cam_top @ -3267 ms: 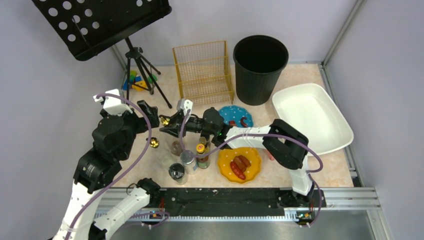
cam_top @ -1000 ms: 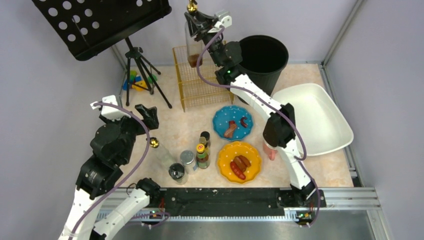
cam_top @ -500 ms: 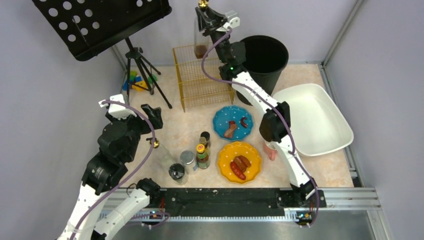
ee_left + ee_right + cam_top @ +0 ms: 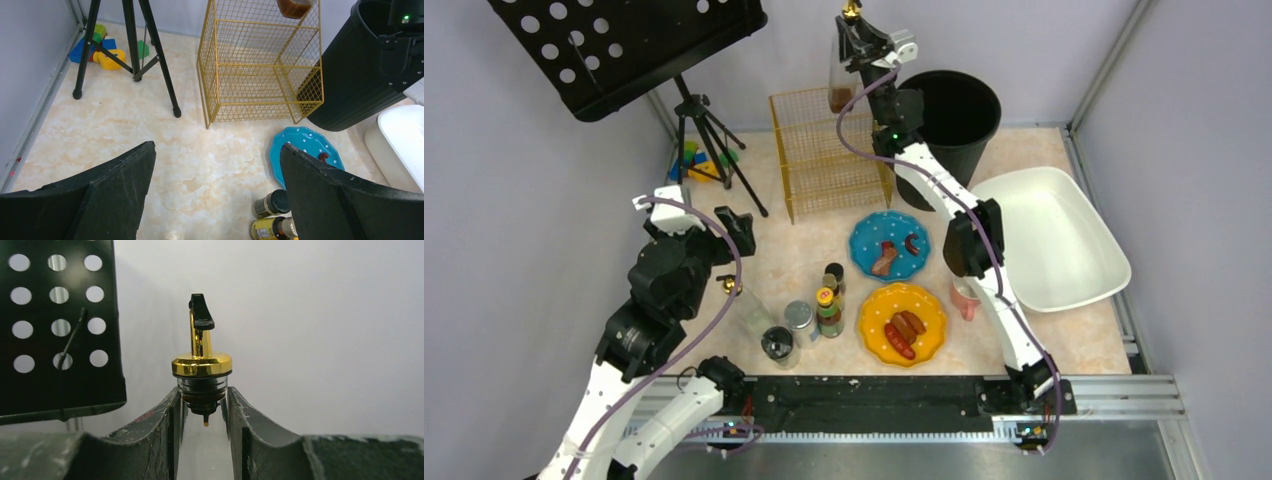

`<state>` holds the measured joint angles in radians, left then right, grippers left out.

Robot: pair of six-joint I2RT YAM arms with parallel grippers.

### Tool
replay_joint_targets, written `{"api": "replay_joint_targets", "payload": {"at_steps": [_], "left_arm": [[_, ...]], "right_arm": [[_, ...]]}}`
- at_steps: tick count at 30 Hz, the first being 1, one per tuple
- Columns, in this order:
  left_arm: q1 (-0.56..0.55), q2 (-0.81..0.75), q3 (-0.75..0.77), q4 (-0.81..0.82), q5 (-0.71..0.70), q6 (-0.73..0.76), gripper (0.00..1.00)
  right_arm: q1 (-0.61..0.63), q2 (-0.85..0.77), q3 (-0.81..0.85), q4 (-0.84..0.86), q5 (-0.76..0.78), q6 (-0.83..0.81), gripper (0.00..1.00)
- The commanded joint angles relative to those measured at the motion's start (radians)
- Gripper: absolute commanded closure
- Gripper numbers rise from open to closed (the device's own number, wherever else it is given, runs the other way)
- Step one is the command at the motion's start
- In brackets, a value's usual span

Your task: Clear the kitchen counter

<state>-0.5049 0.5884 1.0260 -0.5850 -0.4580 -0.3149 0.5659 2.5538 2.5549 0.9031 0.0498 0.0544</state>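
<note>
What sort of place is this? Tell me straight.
Probably a mock kitchen inside a robot test cell: a marble-look counter, a yellow plate of sausages, and condiment jars.

Bright, even, diffuse light left only soft shadows on the table (image 4: 100,125). The bottle (image 4: 202,365) between the right fingers (image 4: 150,440) was sharp, with glare on its gold collar. The left fingers (image 4: 115,195) looked dark and slightly soft.

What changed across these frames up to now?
The right gripper carried the clear glass bottle with gold pourer from the spice jars up above the gold wire basket, still clamped. The open left gripper shifted slightly. Jars, white plastic tub unmoved.
</note>
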Motion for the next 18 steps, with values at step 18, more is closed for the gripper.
{"api": "replay_joint_targets", "payload": {"at_steps": [18], "left_arm": [[0.018,0.051,-0.012,0.066,0.037,0.006,0.02]], "right_arm": [[-0.047,0.052,0.059,0.140,-0.023,0.006,1.00]]}}
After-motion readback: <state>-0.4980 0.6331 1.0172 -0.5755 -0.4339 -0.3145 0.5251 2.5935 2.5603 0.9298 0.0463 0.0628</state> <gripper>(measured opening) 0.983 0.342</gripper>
